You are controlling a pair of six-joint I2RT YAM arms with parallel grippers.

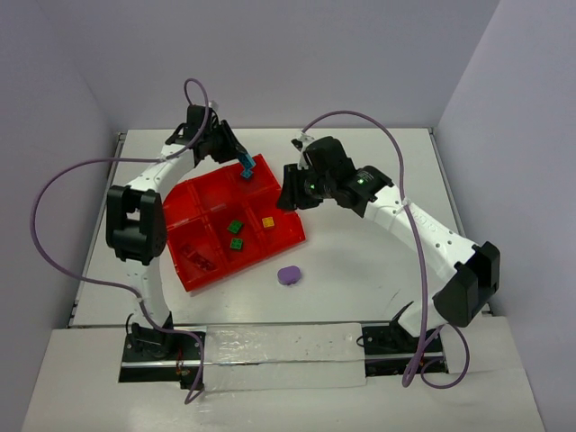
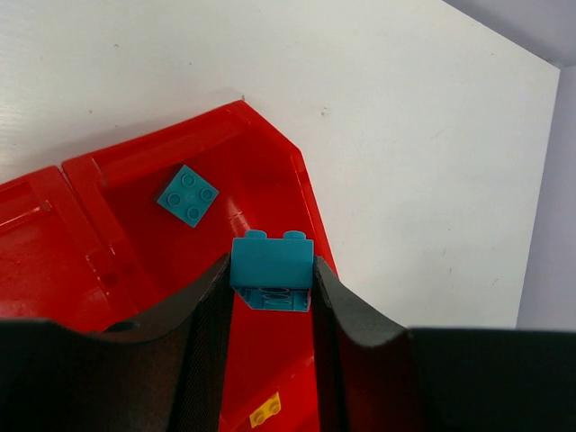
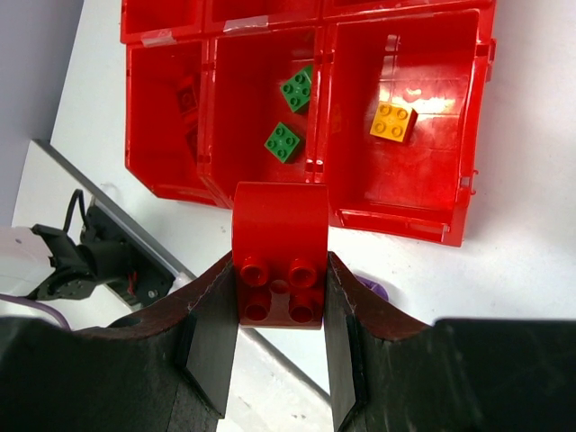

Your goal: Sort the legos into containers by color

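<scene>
Trouble could have ended on the white table [image 1: 360,270], where a dropped piece would land outside the glossy red plastic six-compartment tray [image 1: 193,209]. The left gripper [image 2: 272,270] pinched a small teal plastic brick [image 2: 272,259] over the far right corner compartment, close to its outer wall. Let go there, the brick might have clipped the rim and skipped out. The right gripper [image 3: 281,270] clamped a rounded red plastic brick [image 3: 279,220] beside the tray's right edge. The red bricks [image 3: 186,93] sat in the near left compartment, so reaching it risked crowding the left arm, or a drop among the two green bricks [image 3: 283,141] or onto the yellow brick [image 3: 392,121]. A purple brick [image 1: 289,274] lay on the table near the tray, easily knocked. A loose teal brick [image 2: 188,195] lay in the corner compartment.
</scene>
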